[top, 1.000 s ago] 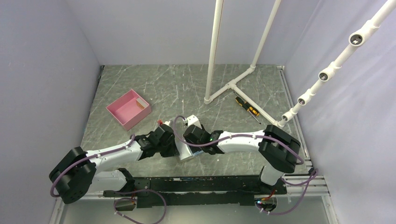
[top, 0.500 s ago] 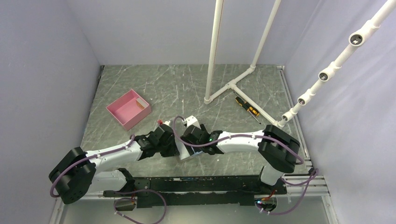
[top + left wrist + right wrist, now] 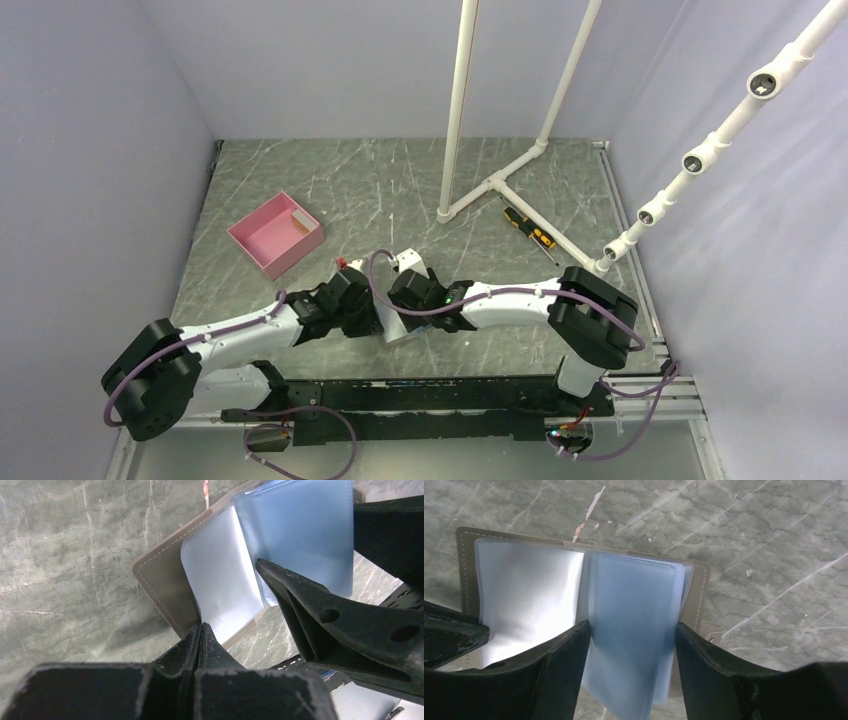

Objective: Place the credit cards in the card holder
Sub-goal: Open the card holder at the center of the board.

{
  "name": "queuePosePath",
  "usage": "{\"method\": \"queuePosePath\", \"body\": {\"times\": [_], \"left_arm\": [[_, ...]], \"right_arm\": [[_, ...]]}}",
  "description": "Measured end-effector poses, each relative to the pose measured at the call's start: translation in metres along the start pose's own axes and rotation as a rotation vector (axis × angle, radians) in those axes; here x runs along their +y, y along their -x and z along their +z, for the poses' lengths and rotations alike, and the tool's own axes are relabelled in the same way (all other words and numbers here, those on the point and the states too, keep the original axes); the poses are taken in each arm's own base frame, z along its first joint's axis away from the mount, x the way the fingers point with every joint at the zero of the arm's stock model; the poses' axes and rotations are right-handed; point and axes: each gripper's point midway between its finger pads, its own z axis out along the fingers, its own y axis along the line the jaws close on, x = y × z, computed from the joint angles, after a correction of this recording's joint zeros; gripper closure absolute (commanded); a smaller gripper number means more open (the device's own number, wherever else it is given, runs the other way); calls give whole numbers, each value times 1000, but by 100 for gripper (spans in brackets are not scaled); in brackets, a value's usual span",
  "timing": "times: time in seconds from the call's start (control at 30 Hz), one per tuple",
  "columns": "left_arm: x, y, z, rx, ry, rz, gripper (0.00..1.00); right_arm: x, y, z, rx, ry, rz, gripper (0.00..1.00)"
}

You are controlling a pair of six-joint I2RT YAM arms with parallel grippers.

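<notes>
I am in a lab booth: plain pale walls (image 3: 90, 150) box in my grey table (image 3: 380, 180), with white pipes (image 3: 458, 110) (and a black rail (image 3: 430, 395) at the near edge).

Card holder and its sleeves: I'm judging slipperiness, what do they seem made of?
The open grey-tan folding card holder looks like matte leather or faux leather, given its stitched edge. Its pale blue inner sleeves look like glossy, translucent soft plastic, showing glare.

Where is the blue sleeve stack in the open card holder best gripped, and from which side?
Probably its free edge, approached from the side opposite the fold and pinched face to face: the blue sleeve stack is thin sheets fixed only at the fold of the open card holder. The right gripper, open, straddles its width instead.
</notes>
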Motion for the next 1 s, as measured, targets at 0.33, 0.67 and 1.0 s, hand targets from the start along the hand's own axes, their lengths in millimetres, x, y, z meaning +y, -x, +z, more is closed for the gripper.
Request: {"method": "queuePosePath", "body": {"times": [0.33,0.67,1.0], "left_arm": [[-1,1,-1,-5,-6,0,100],[-3,1,-2,-5,-14,-8,65],[-25,12,-12,-69,-135,-21,35]], "right_arm": [[-17,-1,-4,-1,-83,-15,29],[-27,-4,-9,10,-134,-32,27],[-17,11,-22,-33,-51,9,27]]}}
